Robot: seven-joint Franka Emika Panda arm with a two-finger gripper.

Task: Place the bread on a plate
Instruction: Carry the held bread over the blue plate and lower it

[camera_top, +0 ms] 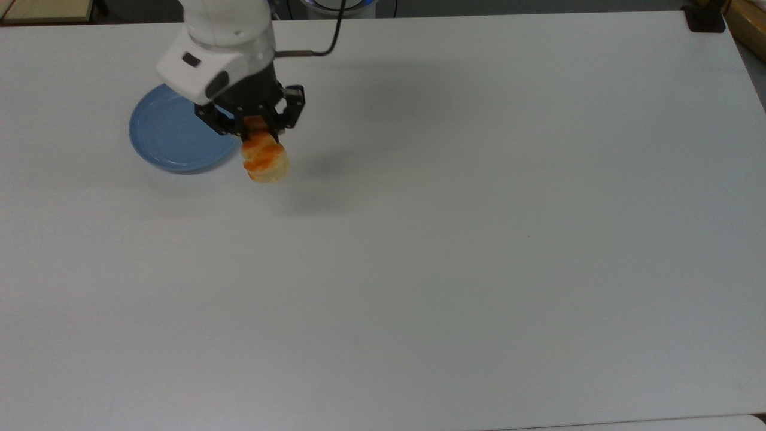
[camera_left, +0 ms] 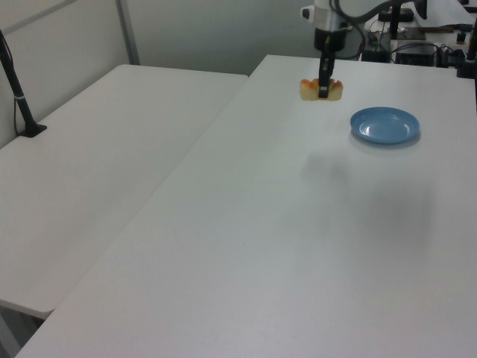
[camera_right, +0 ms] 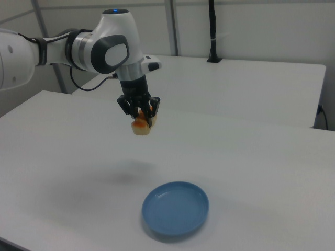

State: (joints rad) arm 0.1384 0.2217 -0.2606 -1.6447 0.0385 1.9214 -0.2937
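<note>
One gripper (camera_right: 140, 116) clamped on one bread (camera_right: 140, 127), held clear above the counter (camera_top: 479, 239); one blue plate (camera_right: 175, 208) lies apart, bare

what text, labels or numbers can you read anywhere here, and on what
None: no readable text, label, brand or number stands on anything.
The plate is plain blue, unmarked.
The bread, held in the pincer above the table, bears no marking.
The arm shows no lettering that can be read.
</note>
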